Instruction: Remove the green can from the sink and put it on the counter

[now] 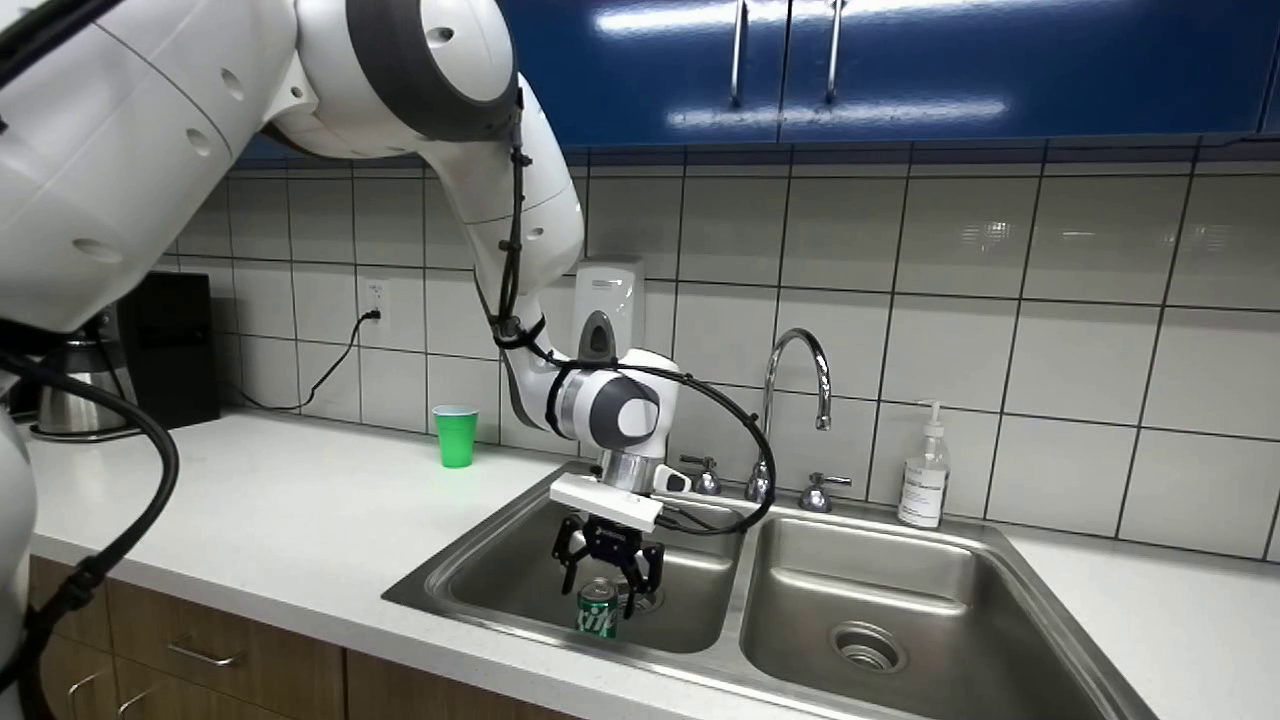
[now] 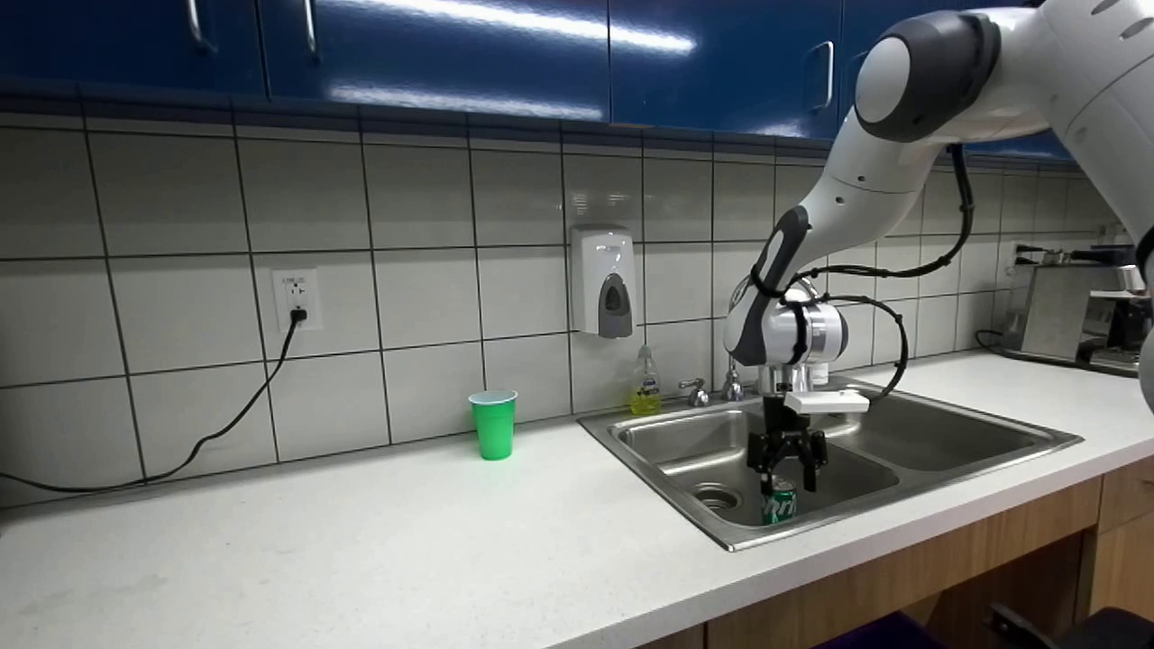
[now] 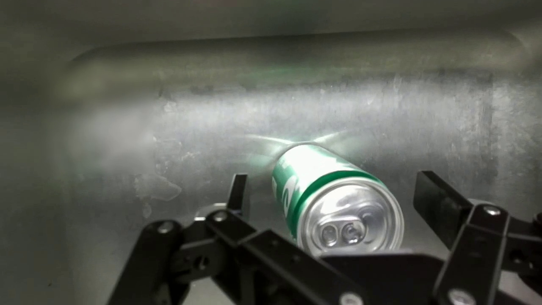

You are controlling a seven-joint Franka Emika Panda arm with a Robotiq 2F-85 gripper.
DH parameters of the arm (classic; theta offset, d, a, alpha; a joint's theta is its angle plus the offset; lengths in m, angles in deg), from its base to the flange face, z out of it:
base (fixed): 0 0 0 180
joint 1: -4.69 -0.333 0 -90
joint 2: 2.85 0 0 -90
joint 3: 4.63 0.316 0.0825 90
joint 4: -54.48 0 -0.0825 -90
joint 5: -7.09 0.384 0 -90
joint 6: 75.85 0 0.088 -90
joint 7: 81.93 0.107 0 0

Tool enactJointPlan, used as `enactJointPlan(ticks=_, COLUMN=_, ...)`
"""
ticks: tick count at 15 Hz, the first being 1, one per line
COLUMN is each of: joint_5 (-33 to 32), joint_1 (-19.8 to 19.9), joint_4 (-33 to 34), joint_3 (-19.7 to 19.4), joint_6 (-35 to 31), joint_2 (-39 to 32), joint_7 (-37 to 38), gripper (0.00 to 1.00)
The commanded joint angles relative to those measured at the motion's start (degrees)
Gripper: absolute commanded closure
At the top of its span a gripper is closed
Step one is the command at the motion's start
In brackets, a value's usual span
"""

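In the left basin of the sink (image 1: pixel 738 600), toward its near side, the green can (image 1: pixel 597 613) stands upright, lid up. My gripper (image 1: pixel 600 598) hangs over it, spread wide and holding nothing; in the wrist view I read a gap between can and each of the fingers (image 3: pixel 438 207). Key relation: long axis vertical, can lying below and between, with the lid offset toward the finger on the right of that view. How far the fingers reach past the lid, I cannot tell. Judgement: grasp not yet made; a slight sideways correction, then straight down, should put both fingers on the round side. If left off-centre, the closer finger will probably push the can first. Likely set-down area: the counter (image 1: pixel 250 510) to the left.
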Motion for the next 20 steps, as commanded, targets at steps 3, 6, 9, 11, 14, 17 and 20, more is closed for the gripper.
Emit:
enactJointPlan(ticks=3, joint_5=-0.3, joint_1=1.5, joint_4=2.8, joint_3=2.2, joint_6=0.1, joint_2=-2.1, joint_7=-1.5, gripper=0.00)
enactJointPlan(ticks=6, joint_5=-0.4, joint_1=1.3, joint_4=3.4, joint_3=2.6, joint_6=0.1, joint_2=-2.8, joint_7=-1.3, gripper=0.00)
enactJointPlan(ticks=9, joint_5=-0.6, joint_1=1.4, joint_4=3.9, joint_3=2.8, joint_6=0.2, joint_2=-3.4, joint_7=-1.3, gripper=0.00)
enactJointPlan(ticks=11, joint_5=-0.7, joint_1=1.3, joint_4=4.1, joint_3=2.7, joint_6=0.3, joint_2=-3.6, joint_7=-1.1, gripper=0.00)
enactJointPlan(ticks=14, joint_5=-0.9, joint_1=1.3, joint_4=4.3, joint_3=2.6, joint_6=0.4, joint_2=-3.8, joint_7=-1.0, gripper=0.00)
enactJointPlan(ticks=17, joint_5=-0.9, joint_1=1.3, joint_4=4.6, joint_3=2.7, joint_6=0.3, joint_2=-4.1, joint_7=-1.0, gripper=0.35)
enactJointPlan(ticks=20, joint_5=-1.1, joint_1=1.4, joint_4=4.9, joint_3=2.6, joint_6=0.3, joint_2=-4.3, joint_7=-0.9, gripper=0.59)
